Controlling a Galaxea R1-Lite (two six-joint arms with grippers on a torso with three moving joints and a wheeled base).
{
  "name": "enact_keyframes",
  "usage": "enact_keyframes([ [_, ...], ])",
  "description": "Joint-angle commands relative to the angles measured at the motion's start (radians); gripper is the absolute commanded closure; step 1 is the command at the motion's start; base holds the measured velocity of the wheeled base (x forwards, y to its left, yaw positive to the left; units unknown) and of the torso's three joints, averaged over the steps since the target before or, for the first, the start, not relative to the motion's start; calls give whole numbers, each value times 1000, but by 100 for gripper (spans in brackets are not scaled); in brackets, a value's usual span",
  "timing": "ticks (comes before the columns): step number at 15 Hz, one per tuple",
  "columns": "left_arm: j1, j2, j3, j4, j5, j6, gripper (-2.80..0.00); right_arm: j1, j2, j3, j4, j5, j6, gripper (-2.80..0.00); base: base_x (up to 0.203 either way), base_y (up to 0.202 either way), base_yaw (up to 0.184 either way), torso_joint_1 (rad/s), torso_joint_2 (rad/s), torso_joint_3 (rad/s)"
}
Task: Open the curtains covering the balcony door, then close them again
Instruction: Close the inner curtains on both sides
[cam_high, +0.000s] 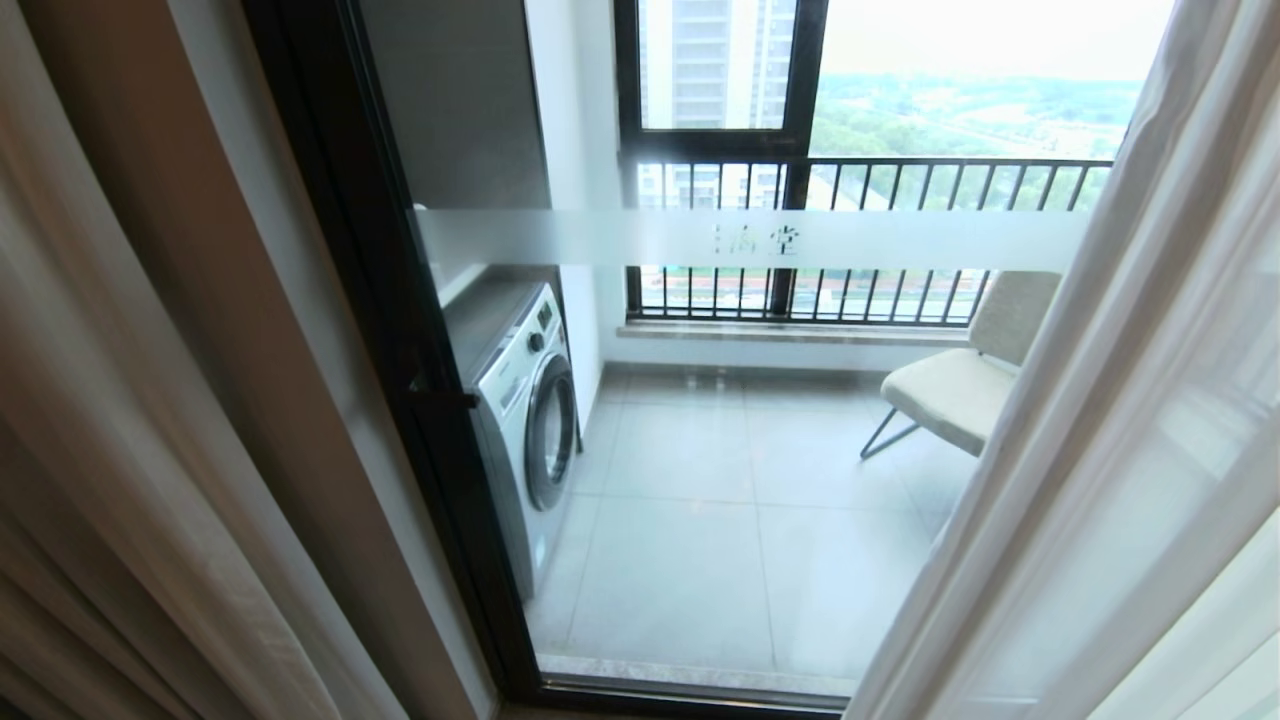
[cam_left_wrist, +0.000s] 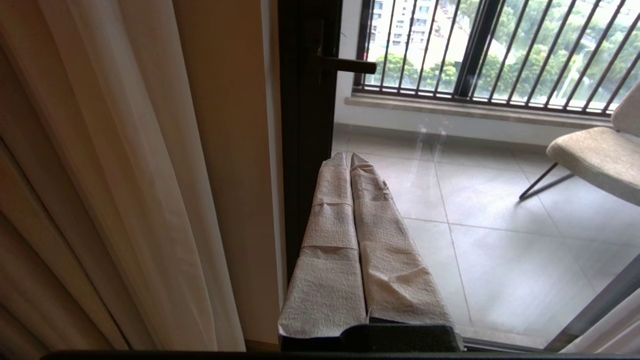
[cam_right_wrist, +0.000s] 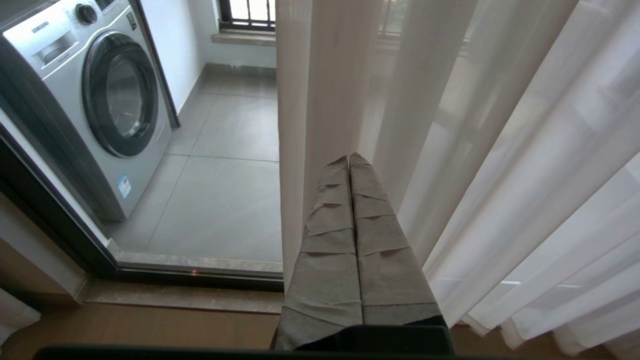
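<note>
The curtains stand parted in the head view: the thick cream curtain (cam_high: 120, 450) is bunched at the left and the sheer white curtain (cam_high: 1120, 400) hangs at the right. Between them shows the balcony door (cam_high: 400, 330), black-framed glass crossed by a frosted band (cam_high: 750, 238). Neither gripper is in the head view. My left gripper (cam_left_wrist: 350, 156) is shut and empty, pointing at the door frame (cam_left_wrist: 305, 150) beside the thick curtain (cam_left_wrist: 100, 175). My right gripper (cam_right_wrist: 349, 157) is shut with nothing between its taped fingers, just in front of the sheer curtain's (cam_right_wrist: 500, 150) free edge.
Behind the glass stand a washing machine (cam_high: 525, 420) at the left and a beige chair (cam_high: 960, 385) at the right, on a grey tiled floor. A barred railing (cam_high: 900, 185) lines the outer window. A dark door handle (cam_left_wrist: 347, 65) juts from the frame.
</note>
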Motion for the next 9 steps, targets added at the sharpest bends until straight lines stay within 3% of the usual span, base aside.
enact_keyframes([
  [1, 0, 0, 0, -1, 0, -1, 0, -16, -69, 8, 27, 28, -2, 0, 0, 0, 0, 0, 0, 0],
  [4, 0, 0, 0, -1, 0, -1, 0, -10, -220, 8, 119, 39, -3, 0, 0, 0, 0, 0, 0, 0],
  [9, 0, 0, 0, -1, 0, -1, 0, -7, -241, 10, 135, 45, 0, 0, 0, 0, 0, 0, 0, 0],
])
